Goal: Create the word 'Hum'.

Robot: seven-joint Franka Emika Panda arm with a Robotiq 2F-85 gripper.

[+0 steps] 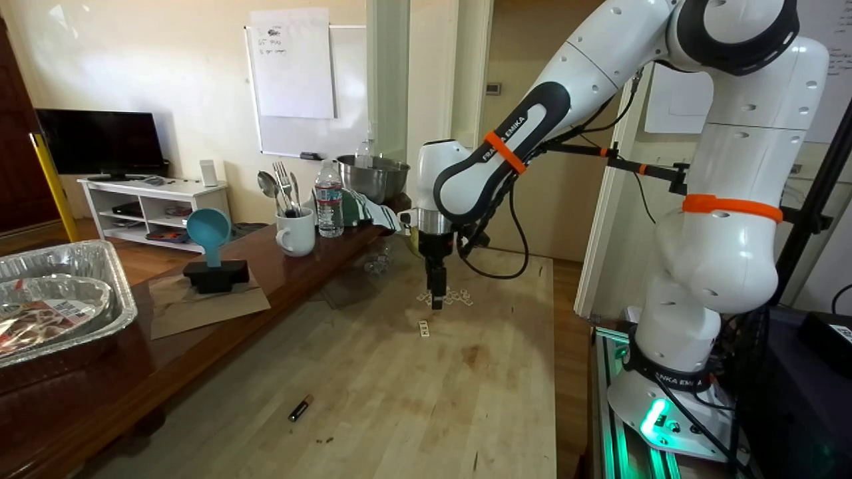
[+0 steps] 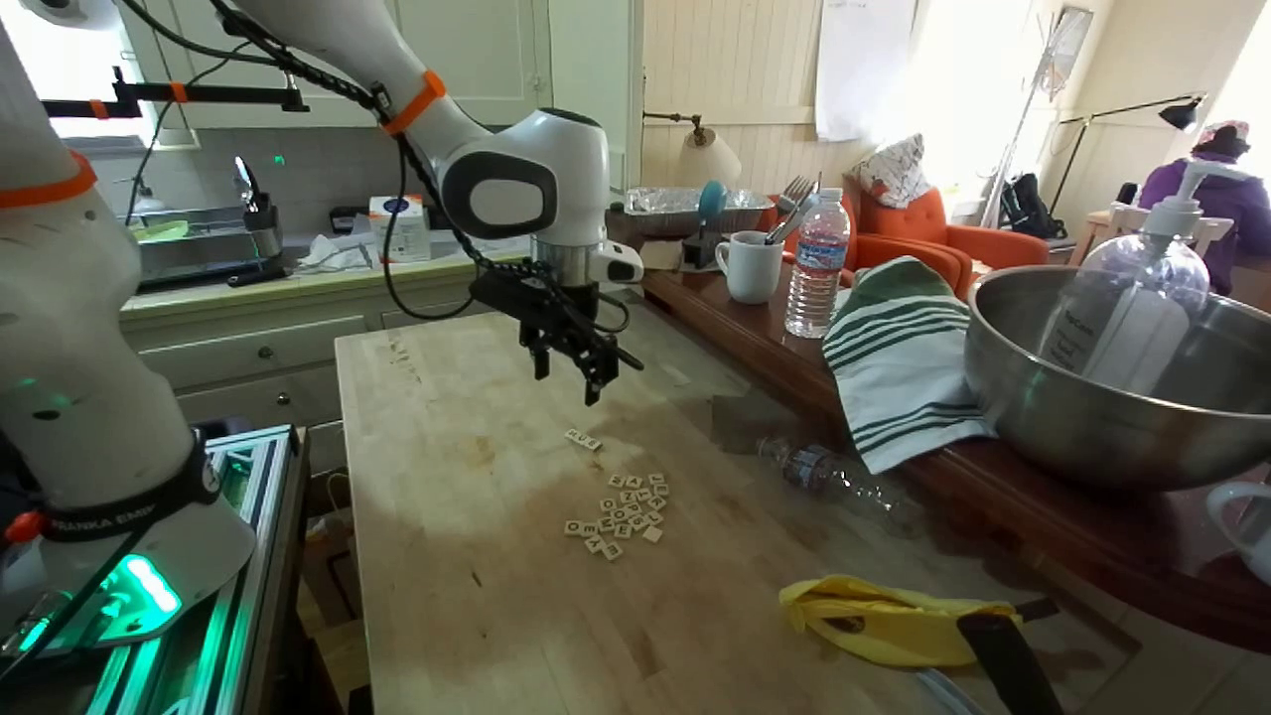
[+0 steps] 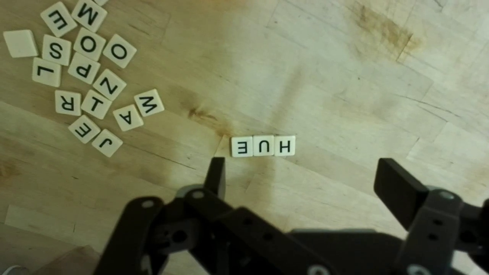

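Note:
Three pale letter tiles, H [image 3: 285,146], U [image 3: 263,146] and E [image 3: 242,146], lie side by side in a straight row, upside down in the wrist view. The row also shows in both exterior views [image 1: 424,328] [image 2: 583,439]. Several loose letter tiles [image 2: 626,516] lie in a cluster to one side; among them are tiles that read as M or W [image 3: 89,15] [image 3: 149,103]. My gripper [image 3: 300,164] is open and empty above the table, its fingers wide apart. It hovers near the row in both exterior views [image 1: 436,303] [image 2: 567,387], not touching the tiles.
The wooden table [image 2: 447,596] bears the tiles. A battery [image 1: 301,408] lies on it. A raised brown ledge [image 1: 279,293] along one side carries a mug [image 1: 295,233], a water bottle [image 1: 329,199] and a steel bowl [image 2: 1112,397]. A plastic bottle [image 2: 834,477] and yellow item [image 2: 894,621] lie below it.

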